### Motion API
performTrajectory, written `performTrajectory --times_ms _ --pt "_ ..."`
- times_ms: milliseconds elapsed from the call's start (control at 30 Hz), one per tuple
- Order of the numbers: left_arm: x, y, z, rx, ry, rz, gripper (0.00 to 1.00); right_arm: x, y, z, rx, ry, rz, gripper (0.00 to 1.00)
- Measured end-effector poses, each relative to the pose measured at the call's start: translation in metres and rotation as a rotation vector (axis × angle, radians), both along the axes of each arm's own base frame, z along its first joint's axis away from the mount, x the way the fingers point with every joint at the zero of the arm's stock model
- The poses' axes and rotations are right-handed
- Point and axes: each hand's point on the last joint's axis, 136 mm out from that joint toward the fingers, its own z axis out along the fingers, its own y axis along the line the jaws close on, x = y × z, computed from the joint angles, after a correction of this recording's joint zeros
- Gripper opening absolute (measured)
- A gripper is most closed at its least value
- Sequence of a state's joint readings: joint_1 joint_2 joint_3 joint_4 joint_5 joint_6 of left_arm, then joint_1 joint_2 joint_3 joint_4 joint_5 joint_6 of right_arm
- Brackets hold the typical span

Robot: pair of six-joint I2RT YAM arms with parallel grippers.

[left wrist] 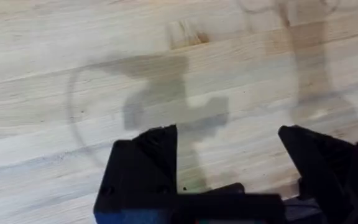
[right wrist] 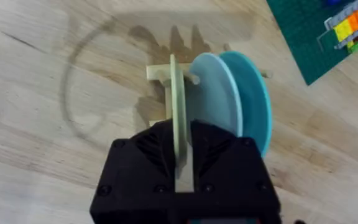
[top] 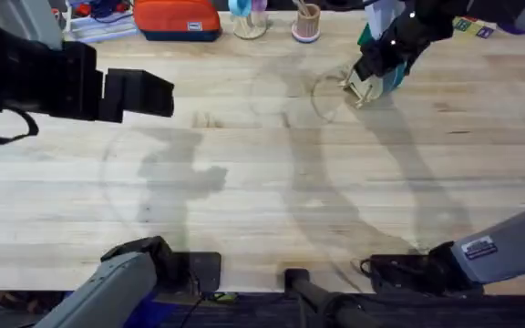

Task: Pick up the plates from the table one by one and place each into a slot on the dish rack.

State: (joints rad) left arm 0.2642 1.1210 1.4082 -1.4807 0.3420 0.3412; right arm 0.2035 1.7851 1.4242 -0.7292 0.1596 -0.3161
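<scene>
- My right hand (right wrist: 183, 155) is pinching the cream-yellow plate (right wrist: 177, 106) by its upper edge, black fingers (right wrist: 151, 155) pressed against both faces, the plate standing upright on edge.
- In the right wrist view that plate sits at the dish rack (right wrist: 160, 73), its far rim level with the pale wooden pegs; I cannot tell whether it rests fully in a slot or is only held there.
- Just beside it stand two light blue plates (right wrist: 229, 93), also upright in the rack, close together and parallel to the cream one.
- In the overhead view the rack (top: 361, 87) is in the upper right of the frame, with my right hand (top: 376, 64) directly over it and the right arm reaching in from the upper right.
- A green mat with coloured bricks (right wrist: 328, 31) lies on the surface near the rack, apart from it.
- My left hand (left wrist: 229, 168) is spread wide, its two black fingers (left wrist: 148, 162) well apart with bare wood between them, holding nothing.
- Overhead, the left hand (top: 139, 91) shows large and dark at the upper left, above the surface (top: 262, 182).
- Along the top edge of the overhead frame I see an orange case (top: 176, 18) and a round wooden cup (top: 307, 23), both well apart from the rack.
</scene>
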Motion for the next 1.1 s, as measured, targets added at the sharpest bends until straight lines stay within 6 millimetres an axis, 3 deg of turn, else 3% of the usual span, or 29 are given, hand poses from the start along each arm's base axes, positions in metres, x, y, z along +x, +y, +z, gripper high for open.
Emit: performTrajectory --times_ms 400,733,1100 --pt "0.0 0.0 0.0 0.001 0.001 0.001 0.995 0.003 0.001 0.011 -0.004 -0.025 0.02 0.209" --pt "0.0 0.0 0.0 0.002 0.001 0.001 0.994 0.009 0.002 0.076 0.025 -0.184 0.022 0.291" --pt "0.0 0.0 0.0 0.002 0.001 0.001 0.994 -0.034 -0.007 0.138 0.043 -0.273 0.021 0.378"
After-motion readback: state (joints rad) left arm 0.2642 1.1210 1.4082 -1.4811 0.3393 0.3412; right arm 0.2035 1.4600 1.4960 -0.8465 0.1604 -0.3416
